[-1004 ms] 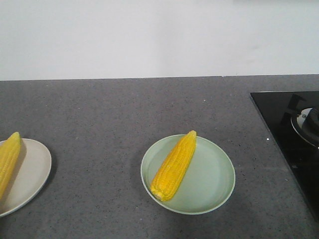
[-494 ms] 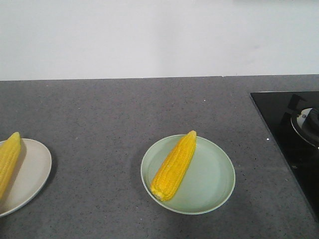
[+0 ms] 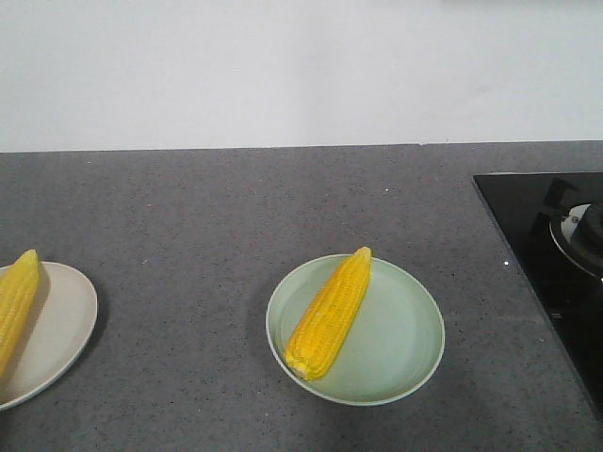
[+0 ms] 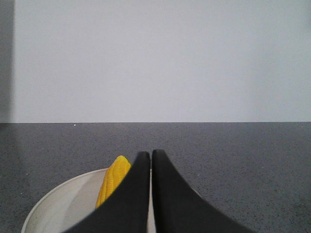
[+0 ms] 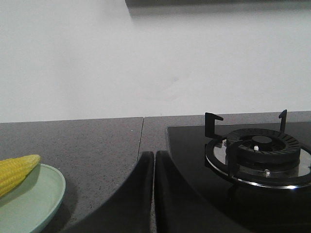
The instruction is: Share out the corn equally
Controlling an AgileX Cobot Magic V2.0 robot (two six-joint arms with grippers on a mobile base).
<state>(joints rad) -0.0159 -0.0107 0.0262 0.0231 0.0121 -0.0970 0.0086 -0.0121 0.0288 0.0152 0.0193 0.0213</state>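
One yellow corn cob (image 3: 330, 313) lies diagonally on the pale green plate (image 3: 405, 348) in the middle of the counter. Another corn cob (image 3: 15, 303) rests on the beige plate (image 3: 61, 330) at the left edge, partly cut off by the frame. In the left wrist view my left gripper (image 4: 150, 156) is shut and empty, hovering over the beige plate (image 4: 58, 204) beside that cob (image 4: 112, 179). My right gripper (image 5: 154, 156) is shut and empty above the counter, right of the green plate (image 5: 41, 194) and its cob (image 5: 17, 171). Neither gripper shows in the front view.
A black glass hob (image 3: 556, 254) with a gas burner (image 5: 260, 150) takes up the right end of the grey counter (image 3: 236, 217). A white wall (image 3: 283, 66) runs behind.
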